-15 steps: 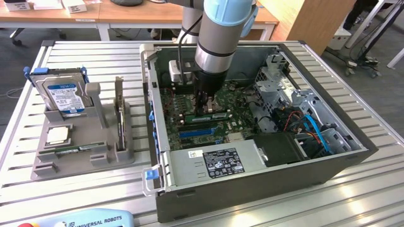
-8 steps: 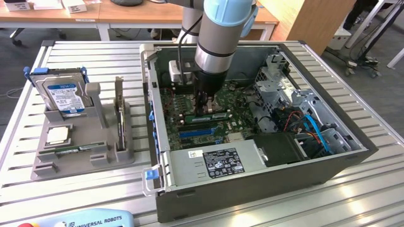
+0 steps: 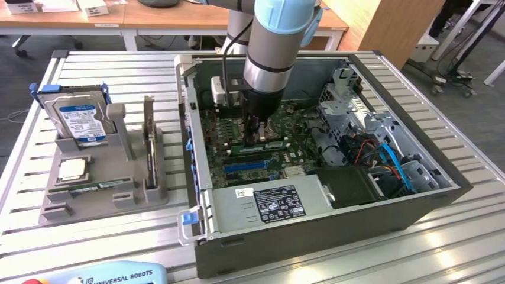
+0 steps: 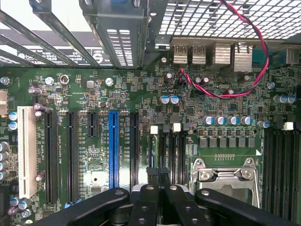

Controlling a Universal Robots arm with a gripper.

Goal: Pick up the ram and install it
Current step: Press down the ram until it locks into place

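Hovering over the motherboard (image 4: 141, 122), fingers (image 4: 153, 197) pressed shut against each other, holding nothing visible.

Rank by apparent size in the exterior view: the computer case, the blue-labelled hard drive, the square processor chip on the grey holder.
1. Computer case, by far the largest.
2. Hard drive, standing in the grey holder.
3. Processor chip, smallest, lying flat in front of the drive.
The drive and chip sit side by side, so nearness hardly skews them.

ram (image 3: 264, 147), long thin green stick, on edge on motherboard (image 3: 229, 127)
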